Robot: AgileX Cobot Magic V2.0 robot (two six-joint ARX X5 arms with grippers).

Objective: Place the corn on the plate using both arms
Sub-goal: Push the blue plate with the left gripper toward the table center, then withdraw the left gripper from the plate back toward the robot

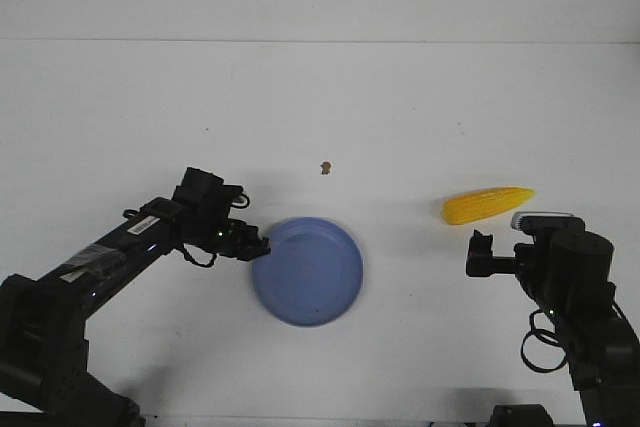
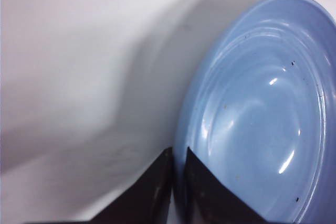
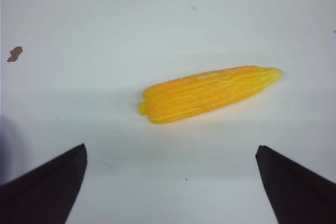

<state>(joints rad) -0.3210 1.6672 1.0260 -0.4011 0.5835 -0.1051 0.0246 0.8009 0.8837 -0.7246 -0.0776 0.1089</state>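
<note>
- White table [image 1: 320,107] fills the scene, w/ my two black arms coming in from the near edge, one each side.
- My left arm [image 1: 90,267] reaches in from the near left; my right arm [image 1: 575,297] sits at the near right, well apart from it.
- Periwinkle-blue plate [image 1: 307,271] lies flat near the table's middle, nothing on it. It's the target, and it's still bare.
- Yellow corn [image 1: 487,205] lies on its side on the table, right of the plate and well apart from it, pointed tip facing away from the plate. Not picked up yet.
- My left gripper [image 1: 258,245] is at the plate's left rim. In the left wrist view [image 2: 176,182] the two fingers are pressed nearly together w/ the rim edge just beside or between them. I judge it's pinching the rim to steady the plate, but can't tell for sure.
- My right gripper [image 1: 481,252] hovers just short of the corn, on the near side. Right wrist view [image 3: 170,182] shows the fingers spread wide, holding nothing, corn [image 3: 207,94] centred beyond them.
- Tiny brown speck [image 1: 325,167] sits farther back, not part of the job.
- Progress, as I judge it: early stage. Still to do: close on the corn, lift, carry over, set on plate.
</note>
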